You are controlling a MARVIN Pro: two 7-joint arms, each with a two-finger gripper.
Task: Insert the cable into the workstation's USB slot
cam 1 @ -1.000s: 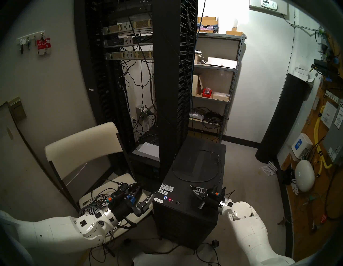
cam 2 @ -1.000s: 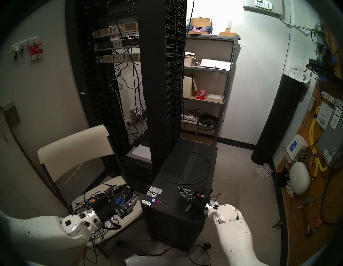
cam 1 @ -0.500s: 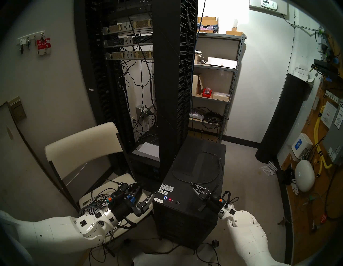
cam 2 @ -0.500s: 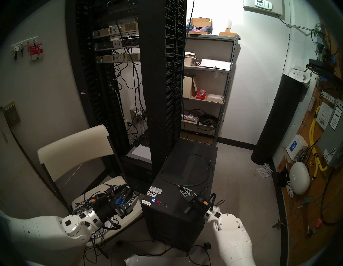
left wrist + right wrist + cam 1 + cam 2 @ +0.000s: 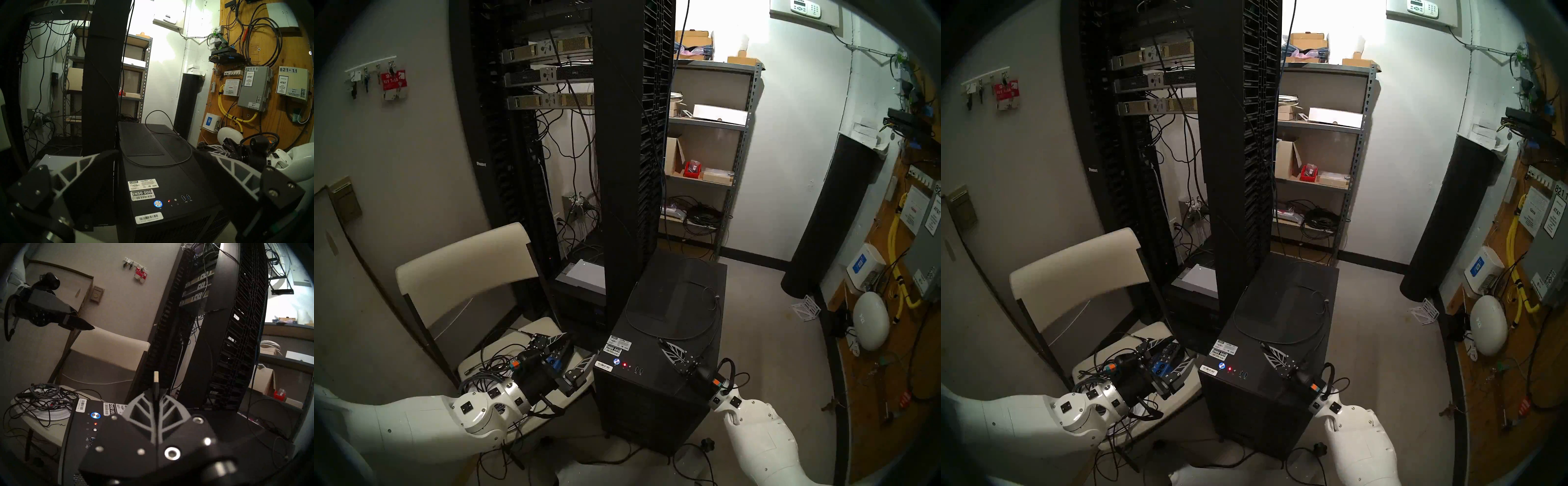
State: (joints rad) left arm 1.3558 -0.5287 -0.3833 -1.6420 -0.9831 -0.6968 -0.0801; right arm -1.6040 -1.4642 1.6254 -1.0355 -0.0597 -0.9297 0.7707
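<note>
Your right gripper (image 5: 155,392) is clamped on the cable (image 5: 670,337), its plug (image 5: 156,377) poking past the fingers above the workstation (image 5: 653,383), both USB slots in view, while the left gripper (image 5: 577,349) stands apart.

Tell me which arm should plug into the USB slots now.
Right: the right gripper is shut on the cable plug above the workstation. The left gripper is open, empty.

Black workstation (image 5: 656,383) bears white barcode stickers (image 5: 149,217), a blue-lit button (image 5: 158,203) and red LED (image 5: 168,201)
</note>
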